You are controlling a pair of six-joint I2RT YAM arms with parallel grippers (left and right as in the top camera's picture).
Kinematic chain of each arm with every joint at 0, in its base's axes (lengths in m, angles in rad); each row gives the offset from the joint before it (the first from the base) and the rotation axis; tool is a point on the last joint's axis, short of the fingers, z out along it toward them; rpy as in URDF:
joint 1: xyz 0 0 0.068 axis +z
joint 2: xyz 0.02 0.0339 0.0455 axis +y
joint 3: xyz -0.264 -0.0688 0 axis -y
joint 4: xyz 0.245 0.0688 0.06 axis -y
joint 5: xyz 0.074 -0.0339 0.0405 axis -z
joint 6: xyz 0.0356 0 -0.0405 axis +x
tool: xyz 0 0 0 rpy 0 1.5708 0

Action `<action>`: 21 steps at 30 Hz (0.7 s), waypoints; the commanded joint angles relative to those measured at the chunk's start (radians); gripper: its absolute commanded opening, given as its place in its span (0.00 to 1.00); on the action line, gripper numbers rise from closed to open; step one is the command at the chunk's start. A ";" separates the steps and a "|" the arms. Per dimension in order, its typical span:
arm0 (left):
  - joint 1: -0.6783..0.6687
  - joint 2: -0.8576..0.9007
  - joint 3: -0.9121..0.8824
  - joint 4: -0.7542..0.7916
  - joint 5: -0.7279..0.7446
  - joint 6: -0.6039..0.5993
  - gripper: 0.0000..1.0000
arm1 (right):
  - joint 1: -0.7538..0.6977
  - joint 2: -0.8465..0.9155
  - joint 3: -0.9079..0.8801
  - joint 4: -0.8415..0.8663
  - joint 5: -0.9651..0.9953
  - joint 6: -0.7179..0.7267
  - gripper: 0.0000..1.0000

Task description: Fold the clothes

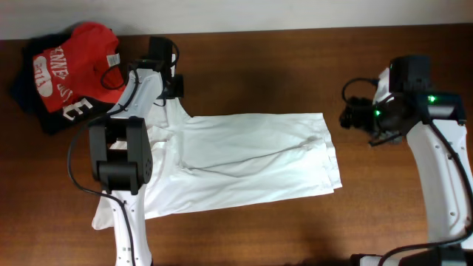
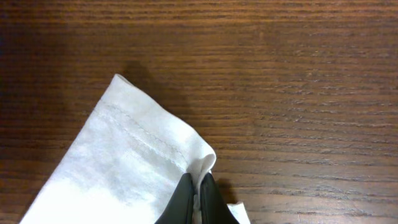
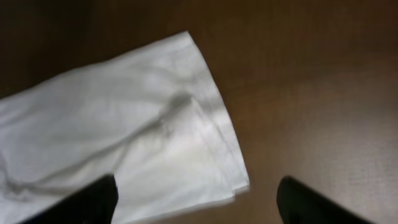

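Tightly pinched at the left jaws: a hemmed corner of the white T-shirt (image 2: 124, 168), fabric puckered between them. Spread wide at the right jaws, gripping nothing, poised above the shirt's right-hand hem and bare tabletop (image 3: 323, 93). Laid out across the middle of the tabletop, lightly rumpled, with the left arm (image 1: 122, 148) over its left part. Heaped at the far left corner, apart from it: red shirt (image 1: 74, 63) atop dark garments (image 1: 21, 92).

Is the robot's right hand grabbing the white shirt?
No, the right gripper is wide open, its two fingers spread far apart and not pinching the white T-shirt.
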 commanded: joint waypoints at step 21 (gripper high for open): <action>0.003 0.027 0.031 -0.021 -0.008 -0.006 0.00 | 0.166 0.708 0.121 0.379 0.167 0.005 0.12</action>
